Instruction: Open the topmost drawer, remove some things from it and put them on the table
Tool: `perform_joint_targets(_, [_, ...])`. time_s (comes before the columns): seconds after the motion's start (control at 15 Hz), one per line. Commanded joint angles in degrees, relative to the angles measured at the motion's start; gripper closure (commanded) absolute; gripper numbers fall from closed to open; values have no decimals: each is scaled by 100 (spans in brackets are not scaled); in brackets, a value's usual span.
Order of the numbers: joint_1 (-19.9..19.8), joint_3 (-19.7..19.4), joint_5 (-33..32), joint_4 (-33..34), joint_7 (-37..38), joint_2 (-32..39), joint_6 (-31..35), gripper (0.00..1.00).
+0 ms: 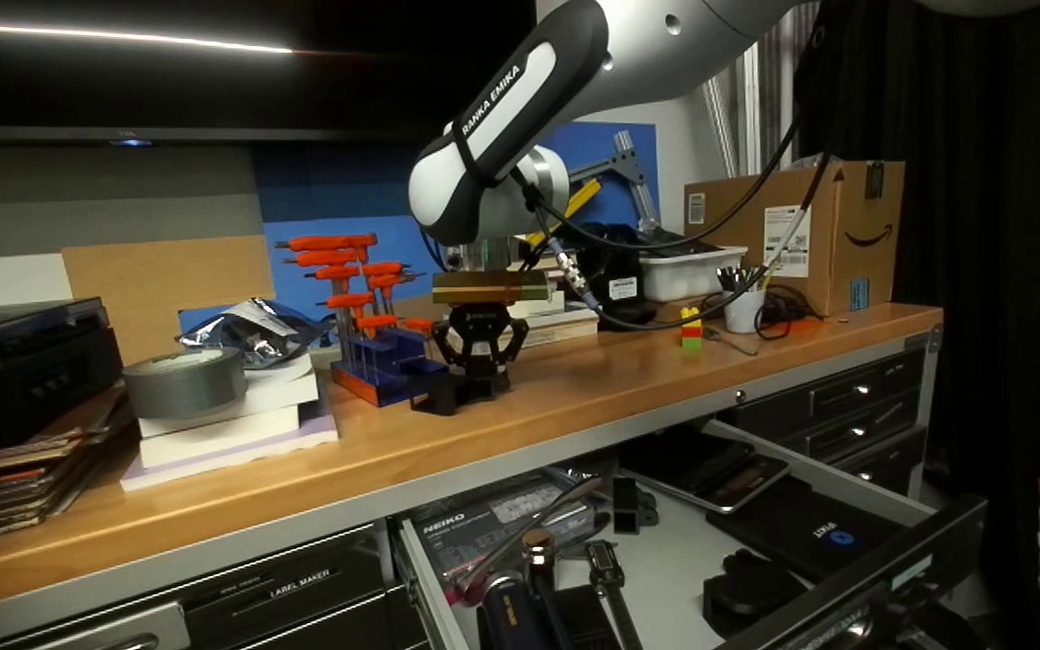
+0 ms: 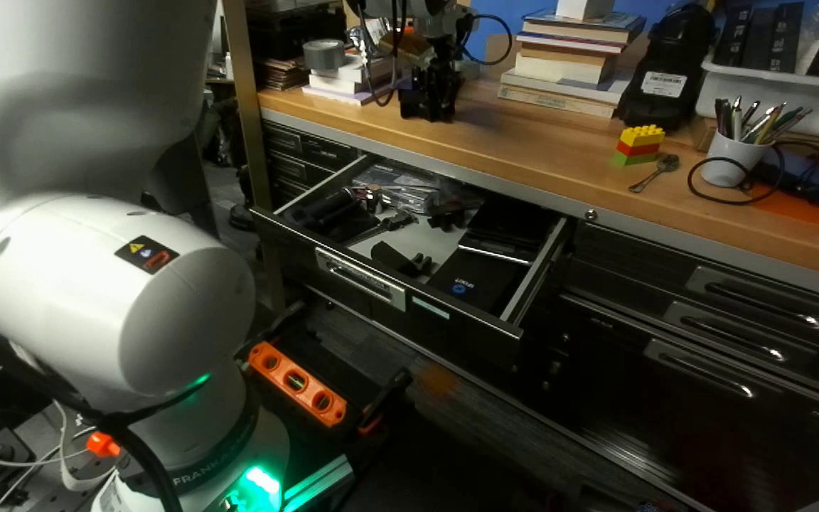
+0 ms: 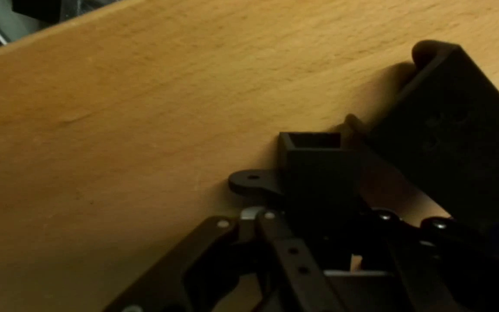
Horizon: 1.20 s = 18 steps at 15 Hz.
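Nearest in an exterior view, the white arm (image 2: pixel 97 270) reaches over to the table (image 2: pixel 566 142), whose top drawer (image 2: pixel 424 238) stands open. Its gripper (image 1: pixel 482 375) hangs low beside a black bracket (image 3: pixel 453 134), a smaller black block (image 3: pixel 319 177) directly between the fingers at the tabletop, long axis seemingly in line with them. Whether they grip it I cannot tell; retreat should follow that axis upward.
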Motion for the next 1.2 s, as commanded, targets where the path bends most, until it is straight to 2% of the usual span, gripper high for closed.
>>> perform_joint_targets(0.0, [166, -205, -110, 767, 80, 371, -392, 88])
perform_joint_targets(0.53, [263, -664, -654, 1061, 369, 537, -629, 88])
perform_joint_targets(0.6, [251, -689, -671, 1067, 384, 547, -664, 85])
perform_joint_targets(0.67, [247, -706, -693, 1066, 407, 551, -696, 40])
perform_joint_targets(0.73, [216, -693, -667, 1031, 365, 527, -753, 39])
perform_joint_targets(1.07, [26, -572, -446, 582, 178, 153, -1083, 3])
perform_joint_targets(1.13, [-27, -545, -383, 423, 145, 0, -1157, 0])
